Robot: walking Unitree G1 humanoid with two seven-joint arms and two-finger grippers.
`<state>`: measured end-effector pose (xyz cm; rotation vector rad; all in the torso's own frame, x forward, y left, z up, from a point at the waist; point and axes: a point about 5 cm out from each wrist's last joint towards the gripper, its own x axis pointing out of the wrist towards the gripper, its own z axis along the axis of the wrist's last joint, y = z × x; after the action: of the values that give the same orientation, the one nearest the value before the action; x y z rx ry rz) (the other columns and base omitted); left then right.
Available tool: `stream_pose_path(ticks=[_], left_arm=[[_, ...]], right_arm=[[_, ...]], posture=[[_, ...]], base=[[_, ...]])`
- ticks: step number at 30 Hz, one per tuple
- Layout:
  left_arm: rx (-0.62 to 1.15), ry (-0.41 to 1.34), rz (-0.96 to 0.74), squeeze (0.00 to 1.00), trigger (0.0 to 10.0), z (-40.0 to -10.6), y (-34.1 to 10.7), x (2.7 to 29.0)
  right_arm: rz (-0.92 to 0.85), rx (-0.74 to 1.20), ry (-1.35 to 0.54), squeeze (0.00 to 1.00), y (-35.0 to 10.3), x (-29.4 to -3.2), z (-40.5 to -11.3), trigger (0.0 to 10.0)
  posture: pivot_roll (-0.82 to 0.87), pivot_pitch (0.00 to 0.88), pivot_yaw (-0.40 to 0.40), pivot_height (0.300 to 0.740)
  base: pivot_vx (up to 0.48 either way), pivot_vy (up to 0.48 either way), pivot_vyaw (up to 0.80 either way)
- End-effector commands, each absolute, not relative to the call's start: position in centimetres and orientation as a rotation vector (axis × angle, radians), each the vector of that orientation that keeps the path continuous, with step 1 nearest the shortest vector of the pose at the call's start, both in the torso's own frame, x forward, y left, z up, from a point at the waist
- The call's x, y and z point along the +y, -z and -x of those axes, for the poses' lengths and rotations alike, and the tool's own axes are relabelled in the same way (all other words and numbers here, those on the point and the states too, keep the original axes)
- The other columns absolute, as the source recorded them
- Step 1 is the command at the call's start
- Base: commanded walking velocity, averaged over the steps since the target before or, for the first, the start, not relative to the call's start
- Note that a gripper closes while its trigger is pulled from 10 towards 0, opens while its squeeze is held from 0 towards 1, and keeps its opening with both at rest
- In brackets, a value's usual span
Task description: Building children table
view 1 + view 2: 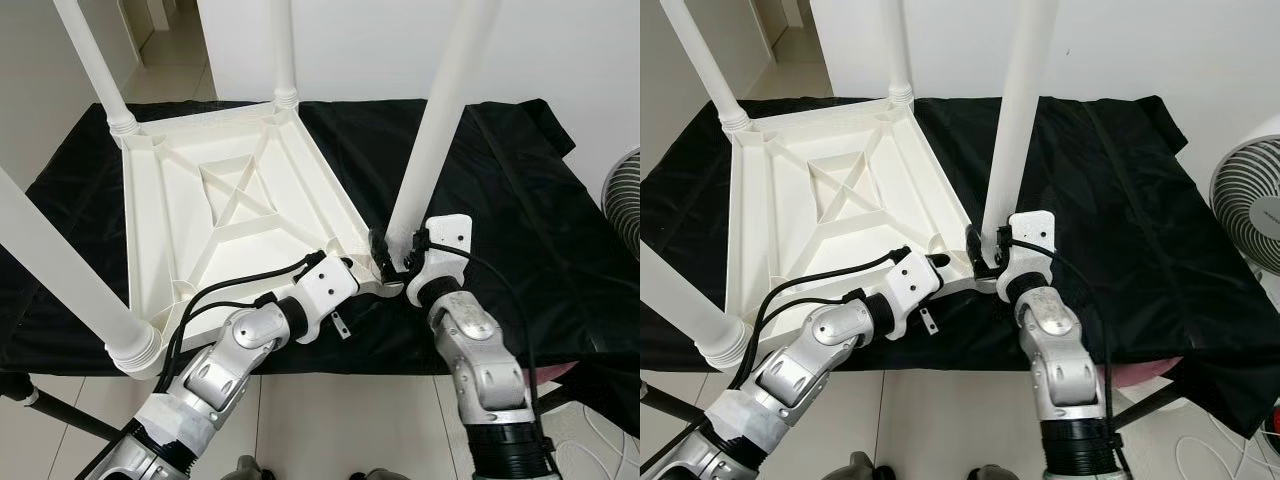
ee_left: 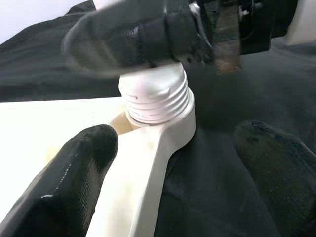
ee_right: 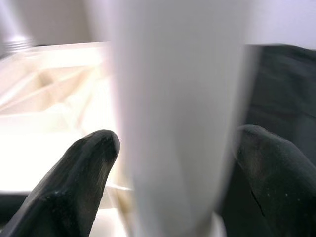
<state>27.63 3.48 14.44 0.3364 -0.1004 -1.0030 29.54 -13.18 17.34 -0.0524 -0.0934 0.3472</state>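
White plastic children's tabletop [image 1: 230, 200], inverted, ribbed underside up, on black cloth [image 1: 520, 200] over a work surface.

Item 1 – legs, fitted: three white tube legs standing up from corner sockets: far-left [image 1: 100, 70], far-centre [image 1: 283, 50], near-left [image 1: 60, 290].

Item 2 – fourth leg [image 1: 435, 130]: at near-right corner, ringed end [image 2: 155, 96] sitting in/over the socket [image 2: 168, 131]. Collar rings visible above socket rim in left wrist view, as on the fitted legs; whether fully screwed home: cannot tell. Leg leans slightly off vertical.

Item 3 – right gripper [image 1: 395, 258]: at base of fourth leg, fingers either side of tube; right wrist view shows one pad [image 3: 86, 173] close to the leg w/ a sliver of gap, other pad [image 3: 276, 168] at the tube's edge. Firm clamp vs loose cradle: cannot tell.

Item 4 – left gripper [image 2: 173, 168]: fingers spread wide, straddling the corner socket arm, gripping nothing; appears to brace tabletop near the joint.

Item 5 – misc: floor fan [image 1: 1250, 200] at robot's right, beside table.

Risks (est.):
- Cross-threading if leg is turned while tilted.
- Tabletop rotating or sliding on slick cloth under torque; left gripper isn't closed on it.
- Tall leg levering out of socket if right gripper loosens early.
- Cloth bunching under the corner.
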Motion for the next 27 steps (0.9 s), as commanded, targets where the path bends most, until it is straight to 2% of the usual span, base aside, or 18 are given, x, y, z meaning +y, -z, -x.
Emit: stream_pose_path(ticks=[1,2,13,25,26,27], left_arm=[[-0.092,1.108,-0.357,0.0,10.0,-27.3,-14.3,3.3],[-0.094,1.112,-0.36,0.0,10.0,-27.4,-14.4,3.2],[-0.102,1.116,-0.36,0.0,10.0,-27.5,-14.7,3.2],[-0.071,1.124,-0.369,0.0,10.0,-27.1,-14.2,4.0],[-0.069,1.119,-0.371,0.0,10.0,-27.1,-14.2,4.1],[-0.069,1.119,-0.371,0.0,10.0,-27.1,-14.2,4.1]], right_arm=[[0.041,-0.096,-0.382,0.0,-17.3,-12.9,-29.6,10.0],[0.104,-0.091,-0.466,0.0,-17.2,-13.8,-30.1,10.0],[0.243,-0.044,-0.667,0.0,-16.2,-15.7,-31.7,10.0],[0.284,-0.036,-0.753,0.0,-16.3,-15.9,-33.7,10.0],[0.283,-0.031,-0.76,0.0,-16.2,-15.9,-33.8,8.2],[0.283,-0.031,-0.76,0.0,-16.2,-15.9,-33.8,8.2]], posture=[[-0.16,0.03,0.041,0.74],[-0.15,0.032,0.044,0.74],[-0.15,0.034,0.051,0.74],[-0.13,0.043,0.051,0.74],[-0.13,0.043,0.051,0.74],[-0.13,0.043,0.051,0.74]], base=[[0.0,0.0,0.0],[0.0,0.0,0.0],[0.0,0.0,0.0],[0.0,0.0,0.0],[0.0,0.0,0.0],[0.0,0.0,0.0]])
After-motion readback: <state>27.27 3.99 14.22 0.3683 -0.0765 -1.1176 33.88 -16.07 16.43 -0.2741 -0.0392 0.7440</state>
